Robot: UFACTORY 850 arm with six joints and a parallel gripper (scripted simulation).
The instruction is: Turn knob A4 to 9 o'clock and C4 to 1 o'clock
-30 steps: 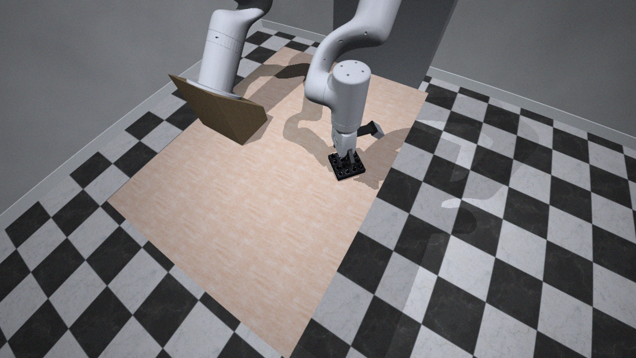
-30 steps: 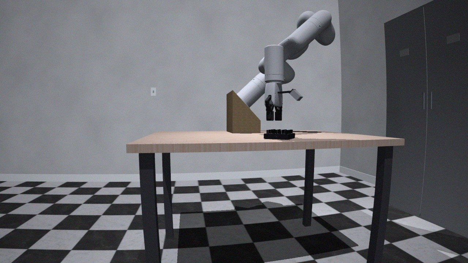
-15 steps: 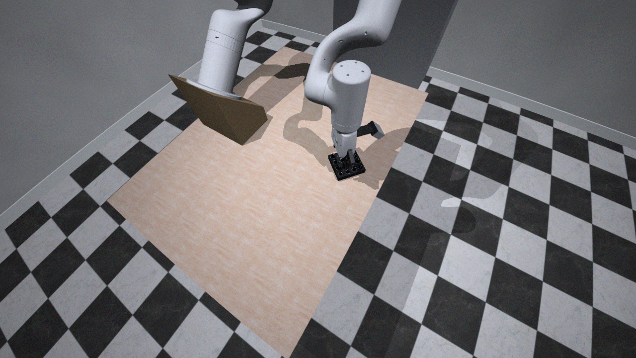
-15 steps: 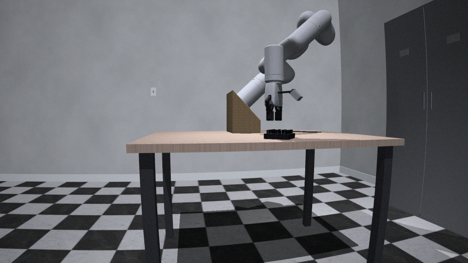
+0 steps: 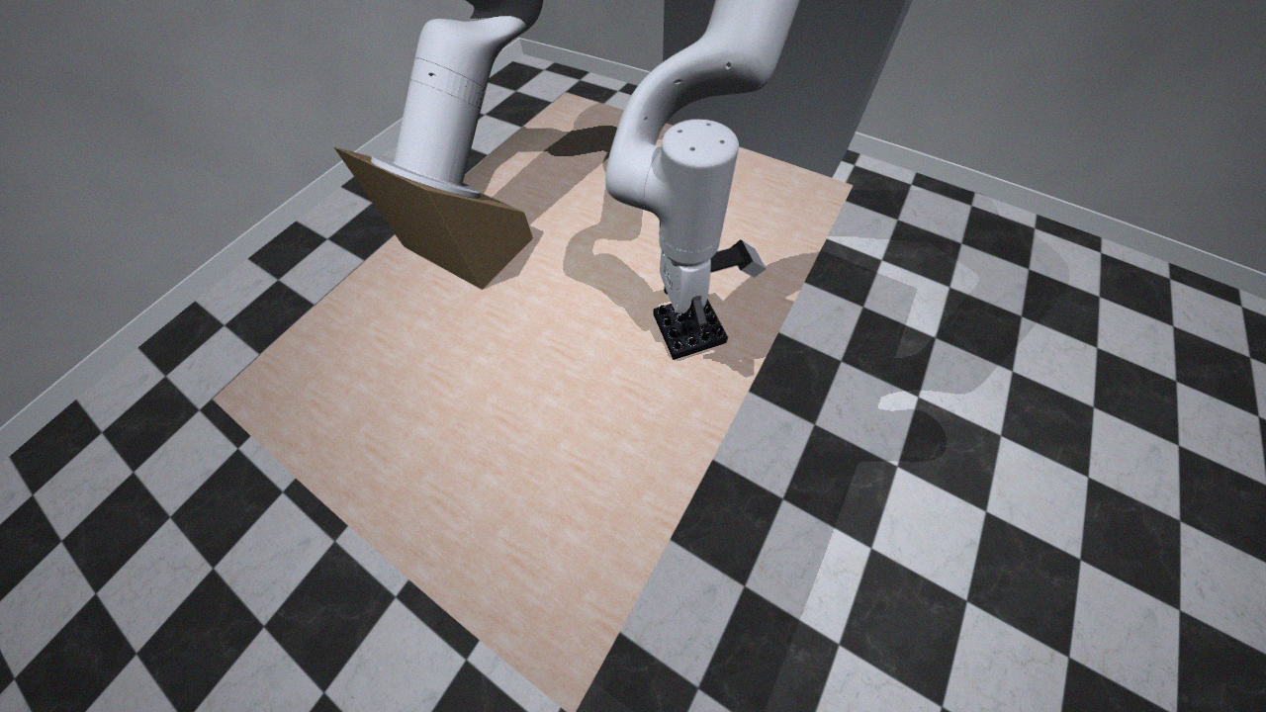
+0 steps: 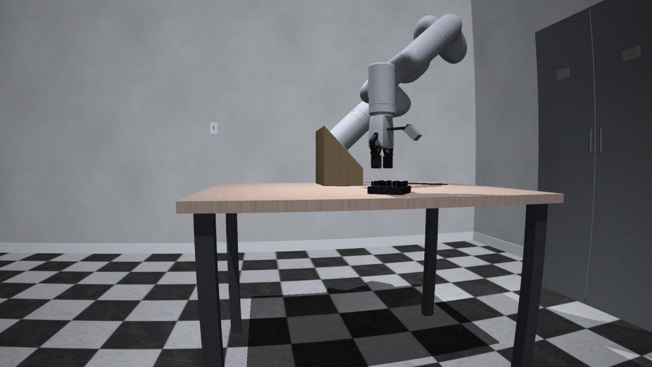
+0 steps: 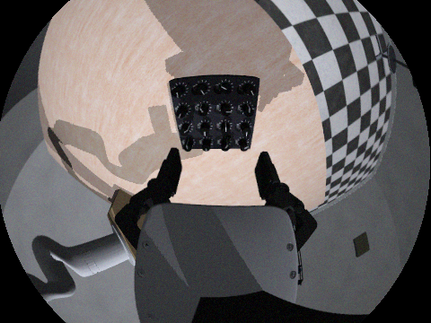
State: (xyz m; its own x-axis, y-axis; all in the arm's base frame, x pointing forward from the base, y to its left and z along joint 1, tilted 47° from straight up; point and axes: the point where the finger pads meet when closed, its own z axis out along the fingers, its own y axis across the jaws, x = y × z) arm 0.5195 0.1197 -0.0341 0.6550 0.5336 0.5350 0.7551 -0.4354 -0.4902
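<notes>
The knob box (image 5: 687, 336) is a small black square box with four rows of black knobs. It stands flat on the wooden table near its right edge, and it also shows in the side view (image 6: 388, 187) and the wrist view (image 7: 215, 113). The knob lines and printed names are too small to read. My gripper (image 6: 381, 163) points straight down and hangs a little above the box, apart from it. Its fingers are open and empty (image 7: 218, 169). In the overhead view the gripper (image 5: 689, 311) covers the box's far edge.
A brown wedge-shaped block (image 5: 439, 217) carries the arm's base at the table's far left. The wrist camera bracket (image 5: 742, 257) sticks out beside the gripper. The table's right edge (image 5: 752, 372) lies close to the box. A dark cabinet (image 6: 592, 150) stands beyond the table.
</notes>
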